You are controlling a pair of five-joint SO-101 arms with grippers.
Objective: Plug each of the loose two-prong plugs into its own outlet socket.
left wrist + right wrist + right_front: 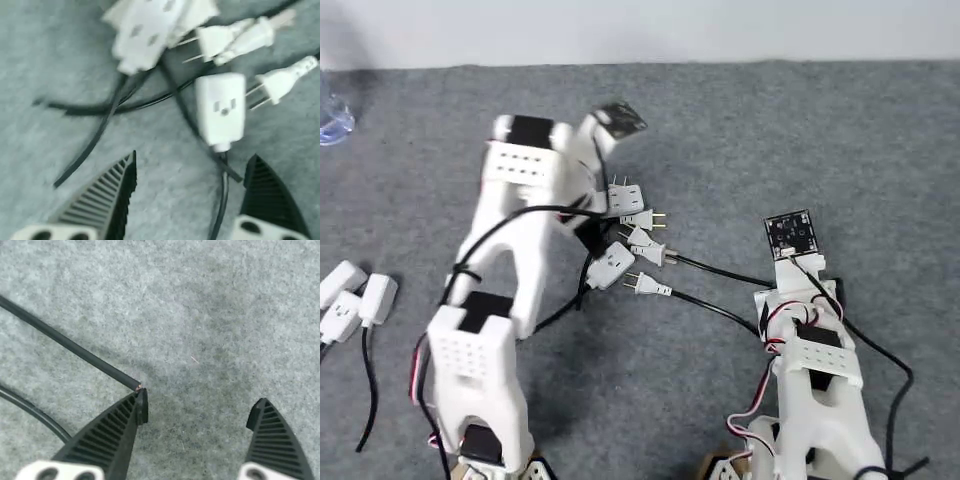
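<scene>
Now | left tool [194, 157] wide | right tool [201, 400] wide | two corded plugs [650, 287] [648, 248] beside one socket [610, 265]

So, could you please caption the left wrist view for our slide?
Open left gripper poised near a white outlet socket beside a two-prong plug.

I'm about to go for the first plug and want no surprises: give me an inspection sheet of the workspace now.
Surface: grey carpet, nothing spilled.
Job's things: outlet socket face up ahead of the left tool; two-prong plug and second plug loose beside it, prongs bare; another socket block beyond.
Clutter: white connectors at the carpet's edge past the left arm; clear object in the corner, kind unclear.
Grippers: left tool open, empty; right tool open, empty, over carpet.
Cables: black cords trail from the plugs toward the right arm; one ends right by a right tool finger.
Surroundings: pale wall behind; nothing else seen.
</scene>
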